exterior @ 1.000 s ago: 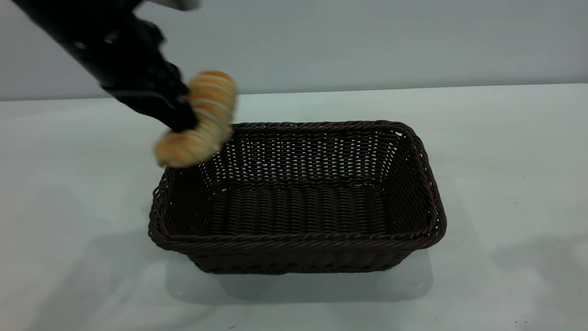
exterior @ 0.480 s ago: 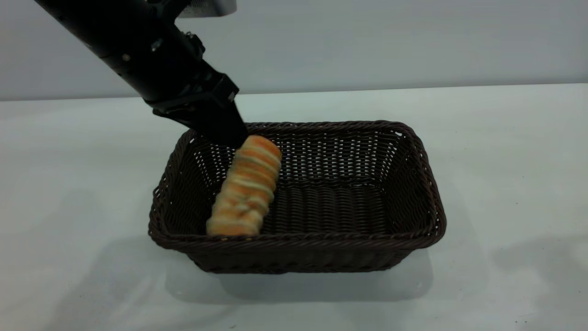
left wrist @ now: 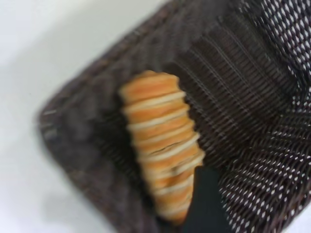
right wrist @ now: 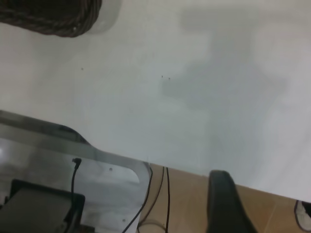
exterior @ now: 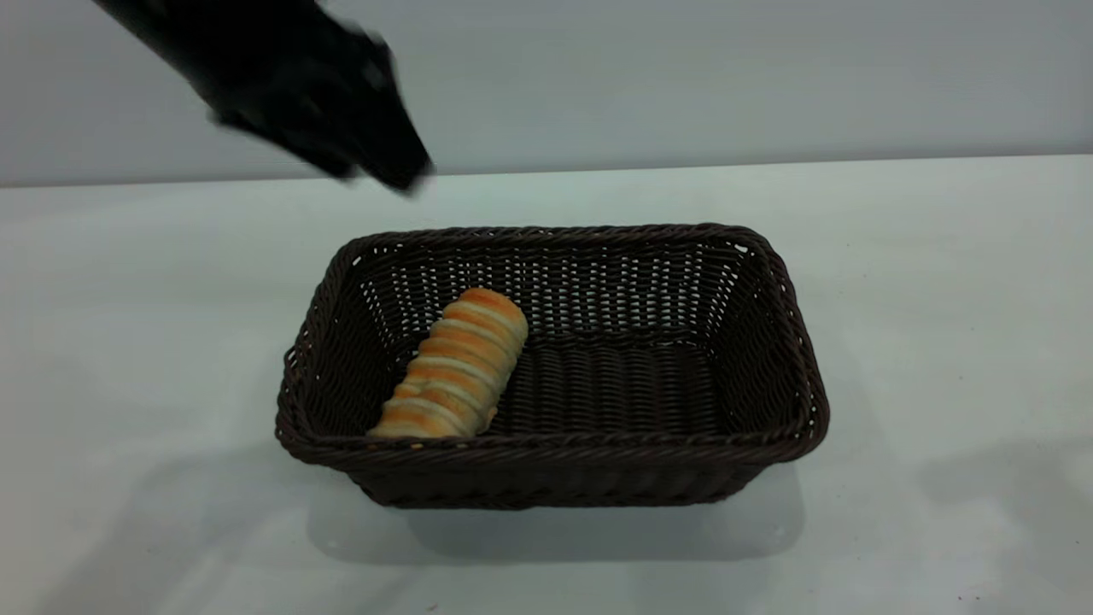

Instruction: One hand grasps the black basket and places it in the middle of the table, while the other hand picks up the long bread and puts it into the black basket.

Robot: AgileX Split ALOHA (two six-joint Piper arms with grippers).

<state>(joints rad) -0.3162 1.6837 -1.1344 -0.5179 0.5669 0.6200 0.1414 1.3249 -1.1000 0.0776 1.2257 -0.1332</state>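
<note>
Table (exterior: 939, 299) pale, plain. Black basket (exterior: 794, 342) sat mid-table, nearer front edge than back, upright. Long bread (exterior: 452, 367) lay inside on basket floor at its left end, angled from front-left corner toward back wall, free of any grip. Left gripper (exterior: 401, 175) hung above table behind basket's back-left corner, clear of bread; finger spread cannot be told. Right gripper (right wrist: 226, 204) off past table edge, finger spread likewise unclear.
</note>
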